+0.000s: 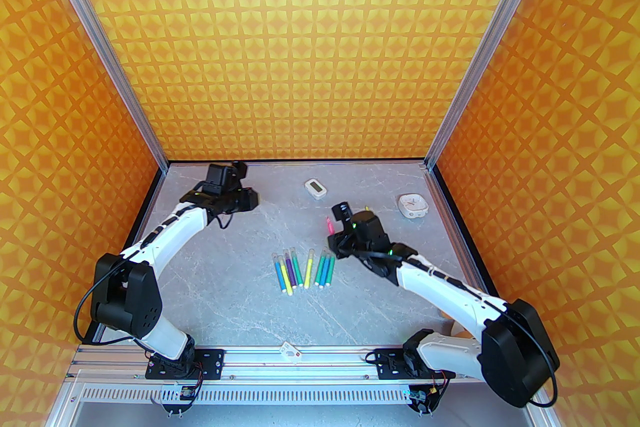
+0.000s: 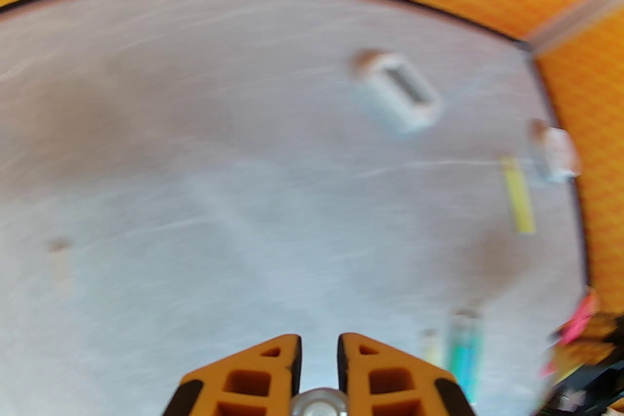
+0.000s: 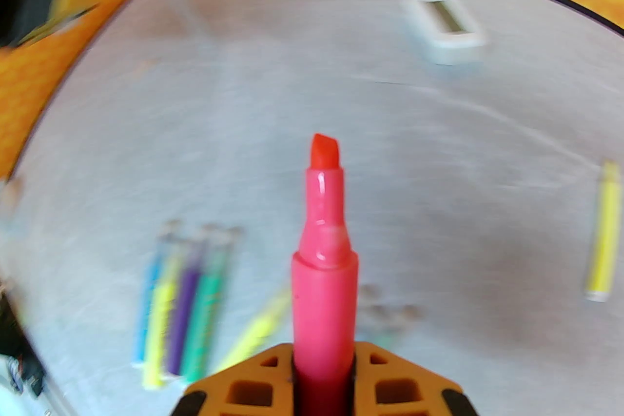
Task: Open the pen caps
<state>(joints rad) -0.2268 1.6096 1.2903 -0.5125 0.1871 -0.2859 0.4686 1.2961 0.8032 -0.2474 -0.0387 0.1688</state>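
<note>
Top view: eight pens (image 1: 304, 269) lie rowed at centre, pale caps (image 1: 311, 252) on, a ninth, yellow pen (image 1: 367, 208) upper right; my right gripper (image 1: 334, 232) grasps the tenth, a pink pen (image 1: 329, 225). Left wrist: my left gripper (image 2: 319, 355) is slightly open, nothing visible between. Right wrist: the pink tip stands bare; I'd set it aside, then pull each next cap straight off.

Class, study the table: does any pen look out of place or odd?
One yellow pen lies alone, apart from the row of pens. The pink pen in the right pincer has its tip bare, cap off.
</note>
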